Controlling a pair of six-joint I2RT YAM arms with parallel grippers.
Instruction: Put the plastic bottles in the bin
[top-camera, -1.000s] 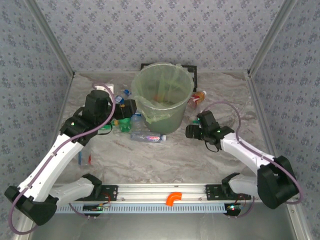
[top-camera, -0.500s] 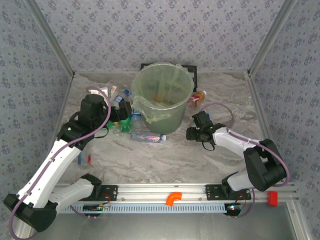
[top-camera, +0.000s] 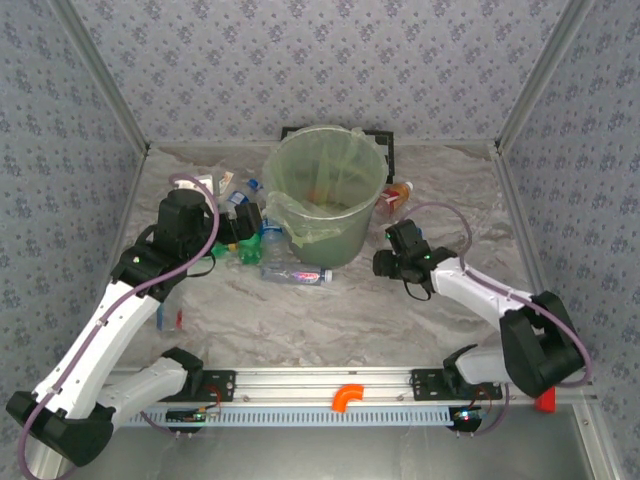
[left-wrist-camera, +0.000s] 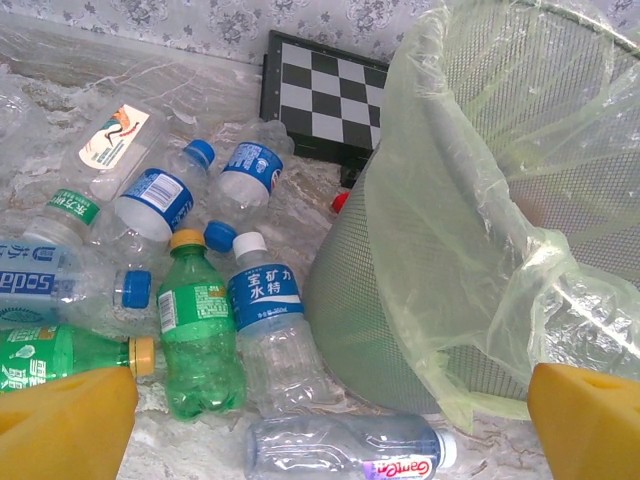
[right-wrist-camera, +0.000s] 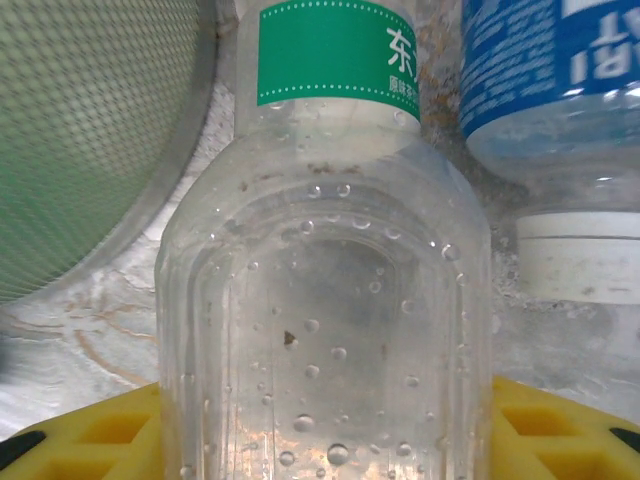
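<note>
The right arm's elbow (top-camera: 540, 350) shifted; right gripper (top-camera: 386, 263) still clasps clear bottle (right-wrist-camera: 325, 300).

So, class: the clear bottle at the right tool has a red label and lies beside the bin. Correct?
No. The bottle has a green label, not red; the right wrist view shows it. It does lie beside the bin.

bin (top-camera: 330, 238): translucent meshed plastic | liner (left-wrist-camera: 500, 270): thin glossy film | bottle (right-wrist-camera: 325, 300): clear droplet-beaded plastic
</note>
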